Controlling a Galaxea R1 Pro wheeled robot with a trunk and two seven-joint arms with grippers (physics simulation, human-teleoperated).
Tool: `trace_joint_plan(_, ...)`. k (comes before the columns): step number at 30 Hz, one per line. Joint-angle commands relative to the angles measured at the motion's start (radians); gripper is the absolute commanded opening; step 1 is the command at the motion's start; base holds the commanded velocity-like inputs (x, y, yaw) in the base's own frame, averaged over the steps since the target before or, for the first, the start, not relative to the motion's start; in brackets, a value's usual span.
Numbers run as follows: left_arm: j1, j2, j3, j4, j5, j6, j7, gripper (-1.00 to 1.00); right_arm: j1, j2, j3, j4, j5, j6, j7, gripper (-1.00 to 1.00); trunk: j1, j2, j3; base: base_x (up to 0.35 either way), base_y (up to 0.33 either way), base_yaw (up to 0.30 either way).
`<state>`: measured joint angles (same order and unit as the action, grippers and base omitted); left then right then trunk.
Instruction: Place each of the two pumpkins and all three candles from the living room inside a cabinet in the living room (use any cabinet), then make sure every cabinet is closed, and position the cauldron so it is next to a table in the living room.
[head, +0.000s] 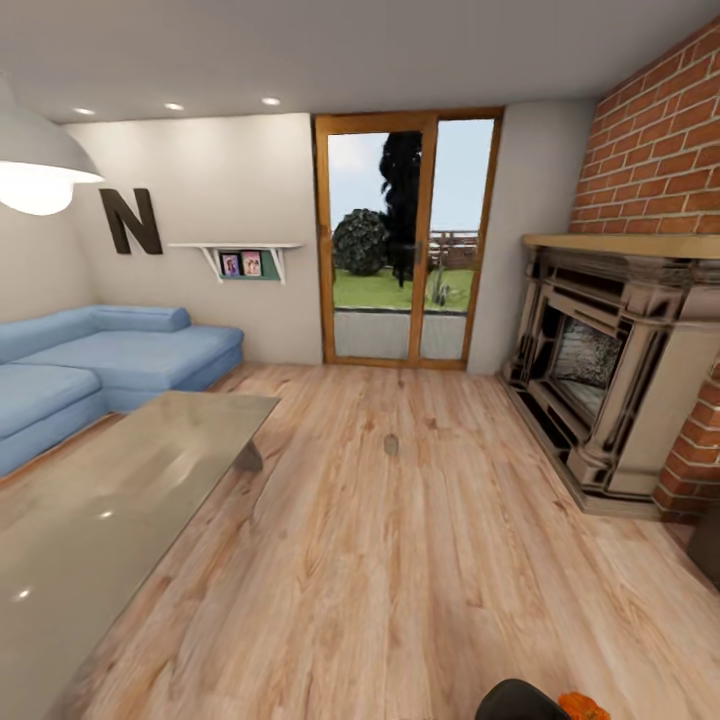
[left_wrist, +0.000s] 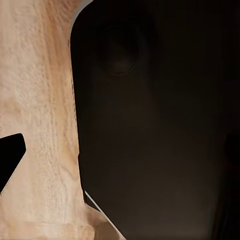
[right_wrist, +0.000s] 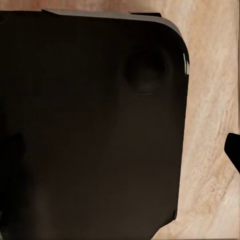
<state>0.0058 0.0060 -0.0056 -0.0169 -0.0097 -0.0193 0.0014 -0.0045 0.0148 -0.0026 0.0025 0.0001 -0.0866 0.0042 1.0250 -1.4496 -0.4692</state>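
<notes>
The table (head: 120, 500), low with a grey reflective top, fills the left foreground of the head view. At the bottom edge a scrap of bright ribbed orange (head: 583, 706), probably a pumpkin, sits beside a black rounded shape (head: 520, 702) that I cannot identify. A small dull lump (head: 391, 445) lies on the floor mid-room, too small to name. The cabinet, candles and cauldron are out of view. Each wrist view looks at a dark robot body over wood floor, with one black fingertip (left_wrist: 10, 160) at the edge of the left one and one fingertip (right_wrist: 234, 150) in the right one.
A blue corner sofa (head: 110, 360) stands behind the table at the left. A stone fireplace (head: 610, 380) sits against the brick wall at the right, with a dark piece of furniture (head: 706, 545) beyond it. A glass door (head: 405, 240) is straight ahead across open wood floor (head: 400, 560).
</notes>
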Motion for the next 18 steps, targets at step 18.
trace_joint_plan(18, 0.001, 0.002, -0.001, -0.001, -0.001, -0.014, 0.000, 1.00, 0.000, -0.001, 0.000, 0.001, 0.000, -0.004, 0.000, 1.00, 0.000, 0.000, -0.001, 0.000, -0.028, -0.291)
